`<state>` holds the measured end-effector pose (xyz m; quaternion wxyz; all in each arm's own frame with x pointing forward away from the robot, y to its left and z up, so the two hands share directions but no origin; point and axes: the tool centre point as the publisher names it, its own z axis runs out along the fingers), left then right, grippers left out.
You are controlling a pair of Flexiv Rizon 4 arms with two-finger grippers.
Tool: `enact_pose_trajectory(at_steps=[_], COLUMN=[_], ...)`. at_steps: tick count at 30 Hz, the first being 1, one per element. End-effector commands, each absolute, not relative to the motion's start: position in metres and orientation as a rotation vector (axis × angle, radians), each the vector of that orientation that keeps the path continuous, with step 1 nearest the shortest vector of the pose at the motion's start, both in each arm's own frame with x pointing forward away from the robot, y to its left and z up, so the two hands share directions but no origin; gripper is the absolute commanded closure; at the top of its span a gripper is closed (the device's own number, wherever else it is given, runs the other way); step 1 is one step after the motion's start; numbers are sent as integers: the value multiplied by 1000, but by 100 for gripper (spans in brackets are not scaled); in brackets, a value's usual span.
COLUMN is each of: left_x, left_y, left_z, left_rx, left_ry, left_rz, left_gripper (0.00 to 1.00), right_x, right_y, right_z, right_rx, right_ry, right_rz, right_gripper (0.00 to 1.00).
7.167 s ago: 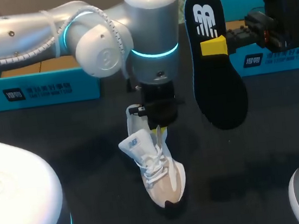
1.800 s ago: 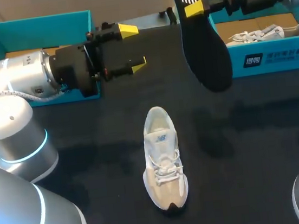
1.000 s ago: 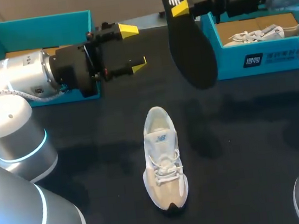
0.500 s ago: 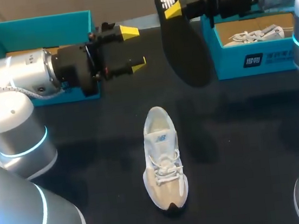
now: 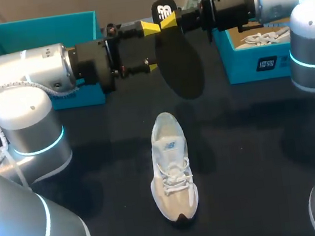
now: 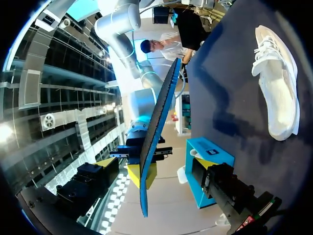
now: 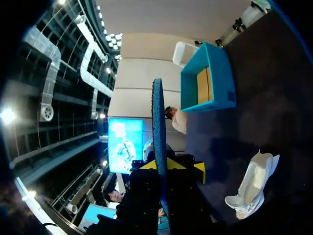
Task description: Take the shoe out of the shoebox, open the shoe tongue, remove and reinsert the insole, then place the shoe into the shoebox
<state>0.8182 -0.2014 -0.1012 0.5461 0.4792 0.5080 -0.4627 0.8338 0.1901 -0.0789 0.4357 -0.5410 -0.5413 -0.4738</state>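
Insole [image 5: 178,61] hangs in the air beyond the shoe's [image 5: 171,168] heel, between left box [image 5: 32,30] and right box [image 5: 249,67]. Its heel end is up and pinched in the right gripper [image 5: 167,20], forefoot pointing down.

Head view shows its black face. Both wrist views show it edge-on, with a yellow tip on each side.

Left gripper [image 5: 149,47] is spread, just beside the insole's heel end; can't tell if it's touching.

Shoe sits upright on the table [image 5: 252,141], long axis near-far, toe toward the robot.

Second shoe [image 5: 263,38] in the right box shows in head view and, in small part, in left wrist view.
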Motion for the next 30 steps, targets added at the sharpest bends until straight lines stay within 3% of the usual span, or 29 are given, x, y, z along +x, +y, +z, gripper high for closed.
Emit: enact_pose_trajectory(at_steps=[1, 30], left_x=[817, 820], left_y=[-203, -221], left_z=[-104, -117], left_rx=[1145, 1149], left_ry=[1204, 1191], left_rz=[-1092, -1132], left_gripper=[0, 0], right_x=[833, 842], right_y=[190, 196], right_z=[-79, -97], right_rx=[-1349, -1466], right_ry=[-1347, -1140], right_rz=[-1179, -1093], right_gripper=[100, 100])
